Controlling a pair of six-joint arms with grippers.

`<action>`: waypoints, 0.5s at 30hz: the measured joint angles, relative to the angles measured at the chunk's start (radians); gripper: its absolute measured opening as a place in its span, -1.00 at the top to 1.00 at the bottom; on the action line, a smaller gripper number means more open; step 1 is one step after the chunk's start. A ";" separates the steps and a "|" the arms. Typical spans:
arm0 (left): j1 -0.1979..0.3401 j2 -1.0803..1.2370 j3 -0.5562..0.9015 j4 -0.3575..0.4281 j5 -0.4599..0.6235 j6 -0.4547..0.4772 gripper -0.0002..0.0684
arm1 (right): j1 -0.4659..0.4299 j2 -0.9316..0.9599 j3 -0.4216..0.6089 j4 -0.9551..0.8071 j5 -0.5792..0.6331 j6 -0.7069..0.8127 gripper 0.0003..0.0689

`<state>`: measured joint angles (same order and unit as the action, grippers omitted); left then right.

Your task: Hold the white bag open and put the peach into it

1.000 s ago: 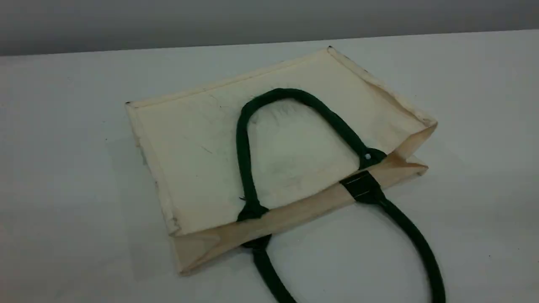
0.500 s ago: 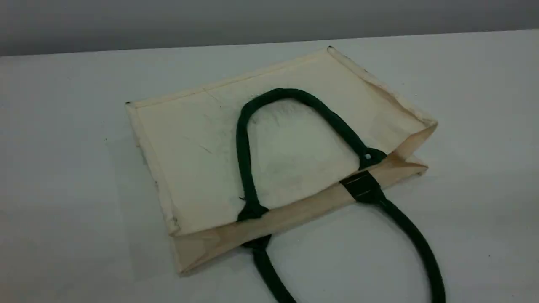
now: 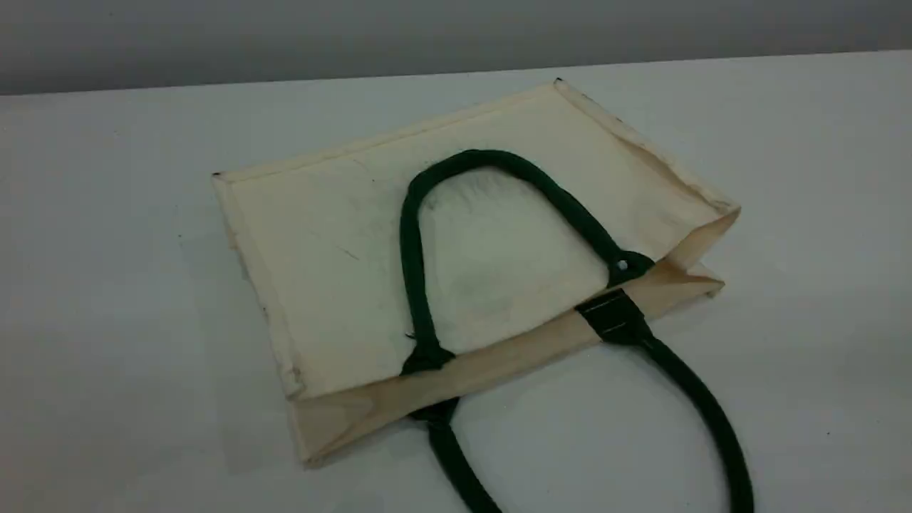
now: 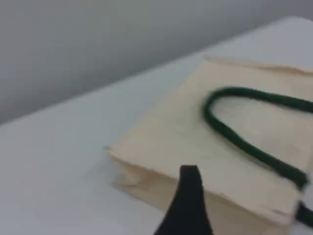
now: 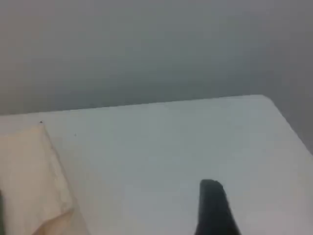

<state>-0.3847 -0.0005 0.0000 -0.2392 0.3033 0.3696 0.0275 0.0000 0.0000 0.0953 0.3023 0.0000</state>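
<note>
The white bag (image 3: 335,271) lies flat on the table (image 3: 107,320) at frame centre, with one green handle (image 3: 470,157) folded across it. The left gripper (image 4: 189,188) hovers closed near the bag's edge, holding nothing. The right gripper (image 5: 212,198) shows one fingertip, so I cannot tell its opening.

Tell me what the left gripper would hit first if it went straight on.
Probably the bag: the left gripper points at its near folded edge, with nothing in between. How far above it hangs is unclear.

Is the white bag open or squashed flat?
Flat and shut: the white bag lies on its side, one green handle resting on top.
</note>
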 joint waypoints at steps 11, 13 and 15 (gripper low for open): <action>0.187 0.000 0.000 -0.100 0.041 0.000 -0.68 | 0.000 0.000 0.000 0.000 0.000 0.000 -0.12; 0.187 0.000 0.000 -0.100 0.036 0.000 -0.68 | 0.000 0.000 0.000 0.000 0.000 0.000 -0.12; 0.187 0.000 0.000 -0.100 0.027 -0.001 -0.68 | 0.000 0.000 0.000 0.000 0.000 0.000 -0.12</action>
<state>-0.1982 0.0000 0.0000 -0.3394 0.3307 0.3689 0.0275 0.0000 0.0000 0.0953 0.3023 0.0000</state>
